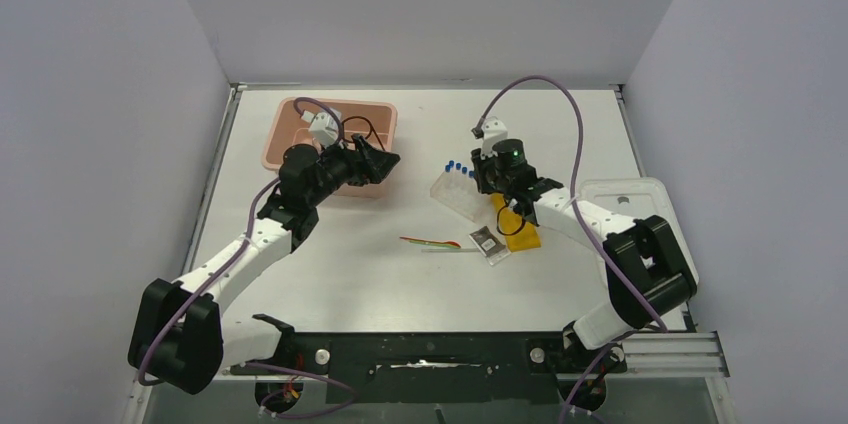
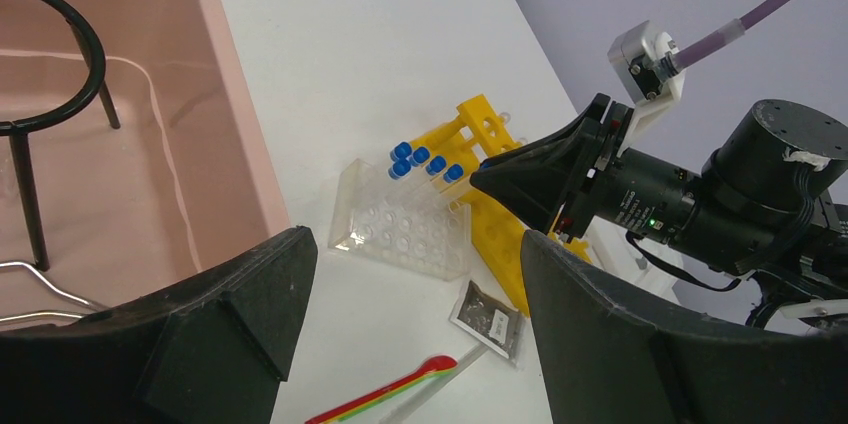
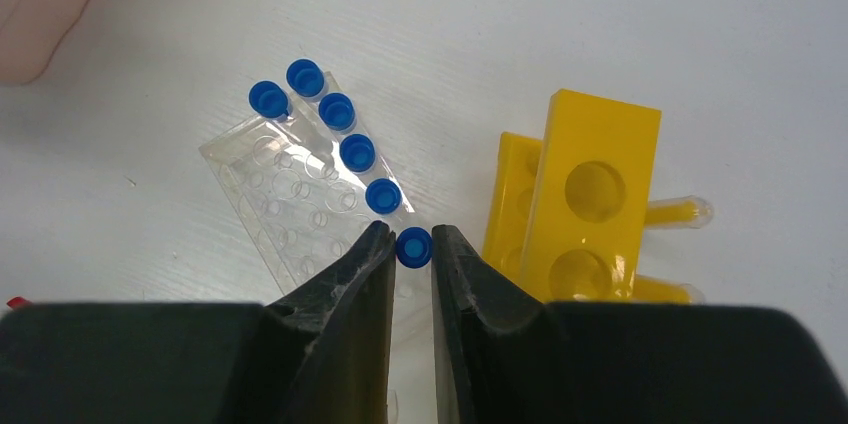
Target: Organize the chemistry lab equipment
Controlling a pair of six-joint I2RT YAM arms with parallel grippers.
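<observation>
Right fingers [image 3: 350, 289] flush on either side of 1 blue-capped tube [image 3: 413, 247]

Blue-capped tubes [image 3: 357, 152]: six, one of them between the right fingers [image 3: 365, 274]. Clear rack [image 3: 290, 199]: one. Yellow rack [image 3: 597, 179]: one. Pink tub [image 1: 275, 139]: one. White lid [image 1: 610, 189]: one. Black wire ring [image 2: 98, 62]: one. Small packet [image 2: 488, 316]: one. Coloured sticks [image 1: 430, 242]: count unclear.

The white table [image 1: 330, 274] carries a clear tube rack [image 1: 458, 194], with a yellow holed rack [image 1: 522, 236] lying just beside it on the right. A pink rectangular tub [image 1: 275, 139] sits to the rack's left and farther back. Thin coloured sticks [image 1: 432, 242] and a small dark packet [image 1: 488, 242] lie nearer the arm bases, and a white rectangular lid [image 1: 620, 194] lies well off to the right.
</observation>
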